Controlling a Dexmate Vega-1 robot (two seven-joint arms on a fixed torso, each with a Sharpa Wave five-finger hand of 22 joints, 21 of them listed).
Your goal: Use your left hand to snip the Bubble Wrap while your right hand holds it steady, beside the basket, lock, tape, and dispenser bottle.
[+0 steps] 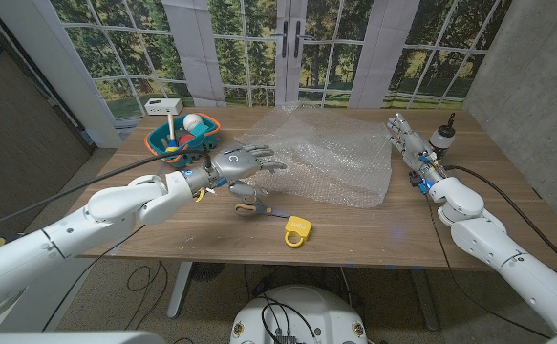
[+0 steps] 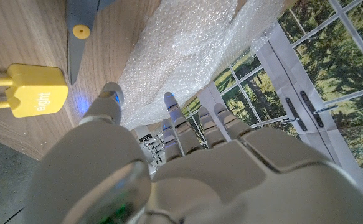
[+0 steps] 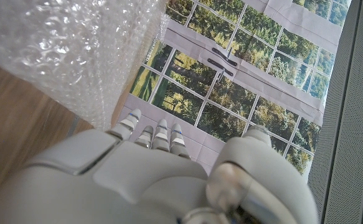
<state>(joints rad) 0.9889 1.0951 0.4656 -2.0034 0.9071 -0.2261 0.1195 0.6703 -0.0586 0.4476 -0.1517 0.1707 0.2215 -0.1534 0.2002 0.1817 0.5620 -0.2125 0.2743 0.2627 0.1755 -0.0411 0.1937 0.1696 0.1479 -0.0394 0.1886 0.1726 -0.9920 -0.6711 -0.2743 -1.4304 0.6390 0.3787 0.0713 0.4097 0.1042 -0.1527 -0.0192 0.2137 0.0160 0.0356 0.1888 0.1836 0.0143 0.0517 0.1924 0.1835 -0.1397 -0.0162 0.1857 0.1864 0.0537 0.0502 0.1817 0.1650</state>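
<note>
The clear crinkled sheet of Bubble Wrap lies spread flat just beyond the left hand's empty, spread fingertips, uncut, grey-bladed scissors beneath them, while the right hand, fingers extended together, stands beside its far edge.

The bubble wrap spreads across the middle of the table, leaving bare wood along the near edge and a strip on the right. On that near stretch the scissors and yellow lock lie in the way, just beside the left hand. The basket blocks the far left corner, and the dispenser bottle stands to the right of the right hand.
</note>
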